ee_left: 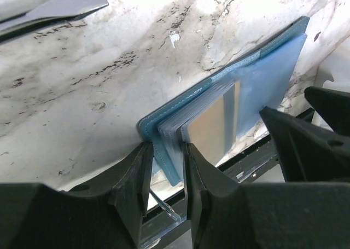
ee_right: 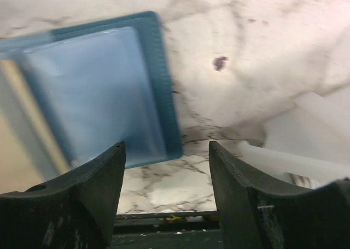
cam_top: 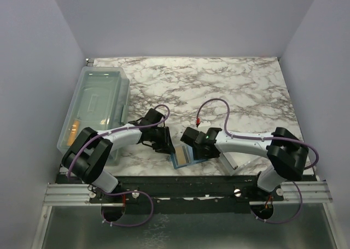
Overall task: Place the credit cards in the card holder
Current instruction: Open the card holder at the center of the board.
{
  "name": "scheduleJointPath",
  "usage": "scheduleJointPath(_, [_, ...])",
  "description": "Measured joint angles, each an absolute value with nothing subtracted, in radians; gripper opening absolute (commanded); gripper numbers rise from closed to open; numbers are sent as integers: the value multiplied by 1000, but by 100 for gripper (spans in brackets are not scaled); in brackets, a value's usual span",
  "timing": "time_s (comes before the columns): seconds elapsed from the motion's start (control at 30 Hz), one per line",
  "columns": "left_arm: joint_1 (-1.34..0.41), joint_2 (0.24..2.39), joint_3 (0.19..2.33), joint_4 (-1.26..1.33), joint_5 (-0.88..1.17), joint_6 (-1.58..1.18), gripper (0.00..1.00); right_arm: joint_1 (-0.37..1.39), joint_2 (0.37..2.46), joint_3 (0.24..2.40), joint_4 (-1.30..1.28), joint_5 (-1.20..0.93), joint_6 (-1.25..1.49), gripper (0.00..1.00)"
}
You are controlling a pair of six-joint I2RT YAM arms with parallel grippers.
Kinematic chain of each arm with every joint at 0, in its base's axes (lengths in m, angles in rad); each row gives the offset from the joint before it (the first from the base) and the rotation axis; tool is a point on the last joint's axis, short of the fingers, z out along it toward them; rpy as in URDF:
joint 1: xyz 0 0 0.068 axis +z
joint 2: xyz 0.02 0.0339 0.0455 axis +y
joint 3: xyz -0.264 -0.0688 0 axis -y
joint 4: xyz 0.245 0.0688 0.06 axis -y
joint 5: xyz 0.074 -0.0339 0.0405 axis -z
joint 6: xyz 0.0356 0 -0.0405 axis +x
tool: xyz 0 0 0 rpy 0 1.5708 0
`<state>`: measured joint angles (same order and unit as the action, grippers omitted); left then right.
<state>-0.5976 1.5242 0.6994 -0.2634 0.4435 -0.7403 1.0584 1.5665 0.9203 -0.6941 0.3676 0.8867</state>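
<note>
One card holder (cam_top: 187,157), laid open at the tabletop's (cam_top: 229,85) near edge, was flanked by two grippers.
At its left edge was the left gripper (ee_left: 167,150), part open, and one credit card (ee_left: 216,128) was seen tucked inside; the right gripper (ee_right: 167,150) was shown spread and empty by the right wrist view.

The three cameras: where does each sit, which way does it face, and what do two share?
Top external: above and behind the arms, looking down on the marble table; both arms show, bases at bottom.
Left wrist: on the left arm, looking along the left gripper, which is part open at the edge of the open card holder.
Right wrist: on the right arm, looking down past the open right gripper at the table.
Shared: both wrist views show the card holder with a credit card inside.
</note>
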Motion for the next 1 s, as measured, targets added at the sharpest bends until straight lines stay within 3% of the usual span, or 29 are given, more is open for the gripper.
scheduleJointPath(0.13, [-598, 1524, 701, -265, 443, -736, 38, 1056, 1621, 979, -820, 432, 926, 63])
scheduleJointPath(0.27, [-598, 1524, 712, -281, 443, -725, 41, 1053, 1616, 994, -825, 436, 890, 56])
scheduleJointPath(0.43, [-598, 1477, 742, -334, 444, -701, 46, 1022, 1567, 961, -715, 364, 808, 41])
scheduleJointPath(0.67, [-598, 1408, 837, -358, 518, -698, 40, 945, 1530, 870, -531, 261, 742, 34])
scheduleJointPath(0.83, [-606, 1409, 844, -350, 542, -701, 41, 941, 1531, 816, -414, 163, 748, 34])
scheduleJointPath(1.0, [-609, 1409, 839, -350, 521, -699, 46, 941, 1530, 809, -323, 88, 773, 49])
